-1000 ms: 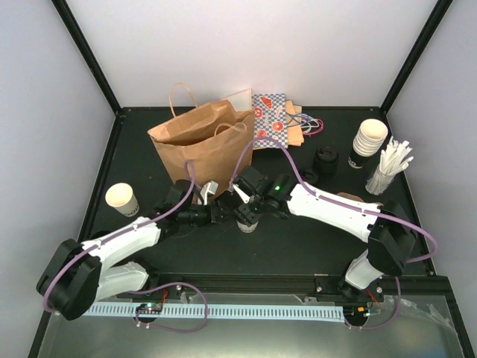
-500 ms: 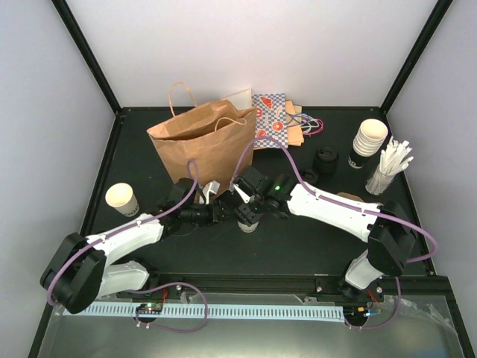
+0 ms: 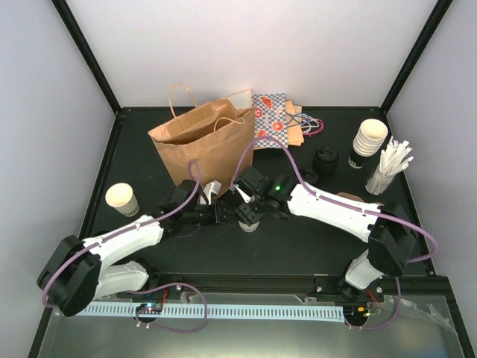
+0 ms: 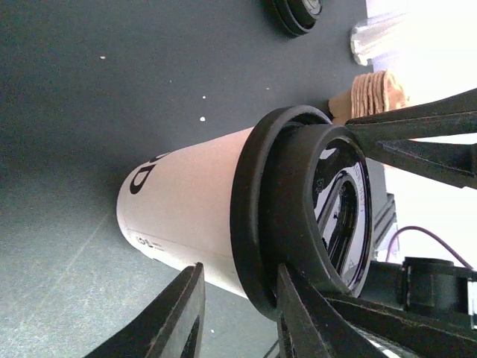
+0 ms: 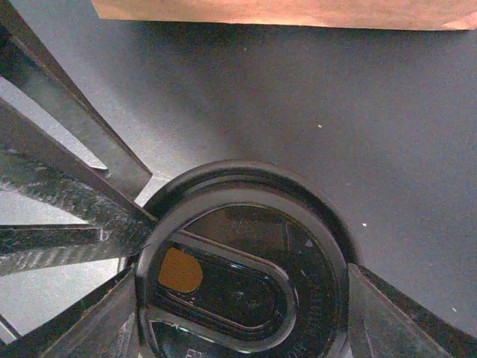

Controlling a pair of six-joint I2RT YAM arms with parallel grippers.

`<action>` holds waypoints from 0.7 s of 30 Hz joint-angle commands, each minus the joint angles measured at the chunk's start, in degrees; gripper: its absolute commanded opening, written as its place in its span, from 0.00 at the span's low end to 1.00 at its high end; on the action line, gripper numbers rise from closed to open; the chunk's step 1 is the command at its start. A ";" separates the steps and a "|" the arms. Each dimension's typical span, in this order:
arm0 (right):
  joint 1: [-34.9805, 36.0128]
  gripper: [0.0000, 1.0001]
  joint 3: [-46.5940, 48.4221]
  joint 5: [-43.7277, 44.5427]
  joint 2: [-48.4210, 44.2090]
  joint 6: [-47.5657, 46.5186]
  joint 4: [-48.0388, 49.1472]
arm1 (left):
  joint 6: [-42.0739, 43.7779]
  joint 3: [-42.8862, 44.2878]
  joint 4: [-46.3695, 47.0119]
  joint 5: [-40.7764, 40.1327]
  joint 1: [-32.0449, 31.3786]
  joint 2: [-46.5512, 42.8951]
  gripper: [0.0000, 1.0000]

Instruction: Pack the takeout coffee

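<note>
The takeout coffee (image 3: 250,223), a cream-white cup (image 4: 186,201) under a black lid (image 5: 298,224), stands upright on the dark table in front of the brown paper bag (image 3: 201,145). My right gripper (image 5: 242,276) comes down from above, one finger against each side of the lid's rim. From the left my left gripper (image 4: 240,270) reaches in level with the lid. Its jaws straddle the rim: one fingertip (image 4: 294,287) touches the lid's step, while the other fingertip (image 4: 190,287) is just off the cup wall.
The paper bag stands open behind the cup, with patterned bags (image 3: 276,123) lying behind it. A lidless cup (image 3: 121,198) is at the left. Stacked cups (image 3: 369,140), loose black lids (image 3: 325,160), a holder of white sticks (image 3: 387,170) and brown sleeves (image 3: 350,198) are at the right.
My left gripper has slid right toward the cup and its jaws have narrowed around the lid's rim. The right arm and the cup have stayed put.
</note>
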 commanded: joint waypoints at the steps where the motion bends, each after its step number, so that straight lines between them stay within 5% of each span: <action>1: 1.18 0.63 -4.99 -0.74 5.33 0.12 -8.12 | 1.96 2.85 -4.35 -4.52 -2.83 -3.40 0.29; 12: 1.16 0.63 -0.39 -1.44 2.42 2.74 -8.11 | 4.14 5.68 -23.38 -9.82 -3.26 -20.69 0.37; 21: 1.20 0.63 4.20 -2.97 0.06 2.54 -11.79 | 8.08 16.02 -37.14 -15.79 -3.13 -32.03 0.40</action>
